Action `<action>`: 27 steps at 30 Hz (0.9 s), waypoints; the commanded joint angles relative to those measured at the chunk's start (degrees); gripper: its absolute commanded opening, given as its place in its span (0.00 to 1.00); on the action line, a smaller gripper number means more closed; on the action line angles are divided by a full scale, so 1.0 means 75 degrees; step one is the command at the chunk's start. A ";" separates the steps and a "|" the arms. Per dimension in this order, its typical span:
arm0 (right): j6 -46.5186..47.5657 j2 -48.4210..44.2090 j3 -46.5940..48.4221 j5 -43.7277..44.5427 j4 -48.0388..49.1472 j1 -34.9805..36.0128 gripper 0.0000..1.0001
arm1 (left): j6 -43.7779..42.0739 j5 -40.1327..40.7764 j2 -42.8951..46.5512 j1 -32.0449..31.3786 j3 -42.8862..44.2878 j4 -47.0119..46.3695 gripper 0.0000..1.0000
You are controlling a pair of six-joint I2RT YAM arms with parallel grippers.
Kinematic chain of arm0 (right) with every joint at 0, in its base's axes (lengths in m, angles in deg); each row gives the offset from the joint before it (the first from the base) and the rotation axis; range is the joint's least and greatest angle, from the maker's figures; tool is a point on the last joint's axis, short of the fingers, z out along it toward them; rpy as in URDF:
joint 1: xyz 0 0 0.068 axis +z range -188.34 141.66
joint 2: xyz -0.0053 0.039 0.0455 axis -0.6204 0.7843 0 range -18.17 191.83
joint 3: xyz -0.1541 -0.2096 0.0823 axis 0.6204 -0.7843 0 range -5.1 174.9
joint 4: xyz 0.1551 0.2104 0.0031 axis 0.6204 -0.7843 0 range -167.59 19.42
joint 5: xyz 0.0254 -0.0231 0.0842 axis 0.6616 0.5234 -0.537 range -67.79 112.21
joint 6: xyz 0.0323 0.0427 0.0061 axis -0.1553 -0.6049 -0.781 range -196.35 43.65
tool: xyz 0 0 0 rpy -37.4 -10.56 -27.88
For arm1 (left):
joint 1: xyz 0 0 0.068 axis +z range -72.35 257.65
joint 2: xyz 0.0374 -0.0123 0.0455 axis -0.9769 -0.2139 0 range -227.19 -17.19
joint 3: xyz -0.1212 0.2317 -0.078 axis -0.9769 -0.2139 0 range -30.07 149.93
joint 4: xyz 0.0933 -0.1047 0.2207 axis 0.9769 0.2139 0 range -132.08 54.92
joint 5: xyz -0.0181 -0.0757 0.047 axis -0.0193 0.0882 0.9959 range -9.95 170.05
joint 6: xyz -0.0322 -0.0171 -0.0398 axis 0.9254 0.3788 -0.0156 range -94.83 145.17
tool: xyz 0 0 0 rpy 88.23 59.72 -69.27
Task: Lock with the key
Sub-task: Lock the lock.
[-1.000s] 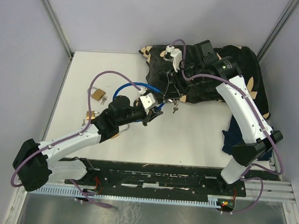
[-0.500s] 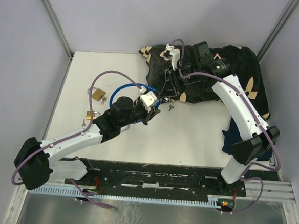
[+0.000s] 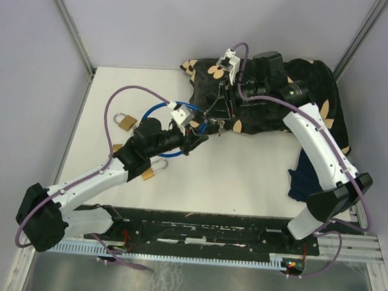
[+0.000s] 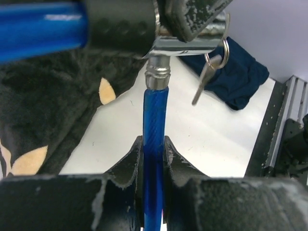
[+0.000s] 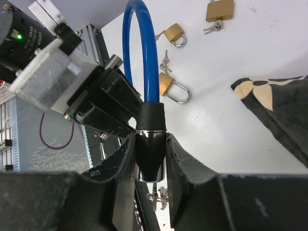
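Blue cable lock [image 3: 158,110] hangs off the white table [image 3: 245,176] at mid-scene, held between both arms just near of the black patterned cloth [image 3: 269,111]. The left gripper [image 4: 153,149] has its fingers clamped on the blue cable a little below the metal collar. The right gripper [image 5: 150,144] has its fingers pressed against both sides of the black lock head [image 5: 150,137]. A key [image 4: 204,79] dangles on a ring from the head's metal end. The cloth's edge runs along the far right of the table, and a navy cloth [image 3: 305,176] lies at the right edge beside the right arm. Three brass padlocks [image 5: 168,85] [image 5: 175,33] [image 5: 220,9] lie on the left half, well apart from the cloth. Bare white surface spreads between the two arms, from the grippers to the near black rail [image 3: 208,230]. Grey walls close the left, far and right sides.
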 commanded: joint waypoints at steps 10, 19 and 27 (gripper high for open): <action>0.0461 0.0285 -0.0449 0.0012 -0.1624 0.0327 0.02 | -0.1021 -0.0133 0.0681 0.0244 0.0485 -0.3668 0.03; 0.2317 -0.0551 -0.0654 0.1918 -0.1555 0.1430 0.02 | 0.2898 -0.1640 -0.0346 0.0946 0.1192 -0.4293 0.03; 0.0909 0.0077 0.0282 0.0447 -0.1495 0.0767 0.08 | 0.0456 -0.1437 -0.0101 0.0246 0.0862 -0.2976 0.03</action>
